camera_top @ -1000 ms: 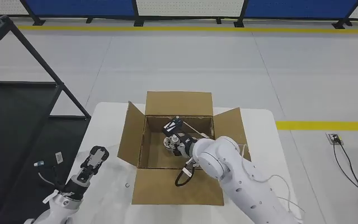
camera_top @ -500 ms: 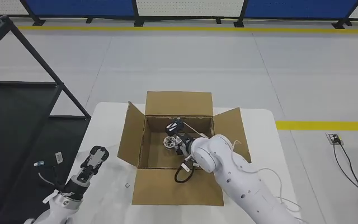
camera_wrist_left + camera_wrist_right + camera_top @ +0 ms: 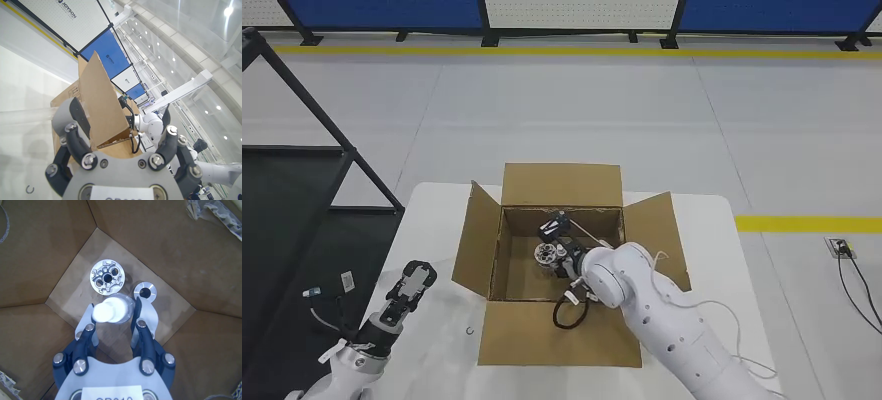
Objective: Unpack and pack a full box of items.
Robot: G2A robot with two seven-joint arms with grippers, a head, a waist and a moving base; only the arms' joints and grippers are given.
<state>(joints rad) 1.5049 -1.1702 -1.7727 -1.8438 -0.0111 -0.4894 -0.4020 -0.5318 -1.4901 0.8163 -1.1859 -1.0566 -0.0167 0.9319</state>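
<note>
While held fingers-down deep inside cardboard box (image 3: 562,185), releases white-capped clear bottle (image 3: 107,311) from right gripper (image 3: 114,303). Just beside bottle, on box floor: slotted metal hub (image 3: 107,277), metal ring (image 3: 144,291). Left of box, low over table (image 3: 442,340): left gripper (image 3: 417,270), fingers spread, angled boxward.

- A large industrial hall set up as a robot test area
- Wide, pale grey floor (image 3: 642,110) marked with yellow lines (image 3: 542,50)
- Blue partition panels (image 3: 382,12) and white perforated panels (image 3: 582,12) in black frames fence off the space
- High ceiling (image 3: 189,37) with rows of round lights (image 3: 218,107) and white beams (image 3: 189,89)
</note>
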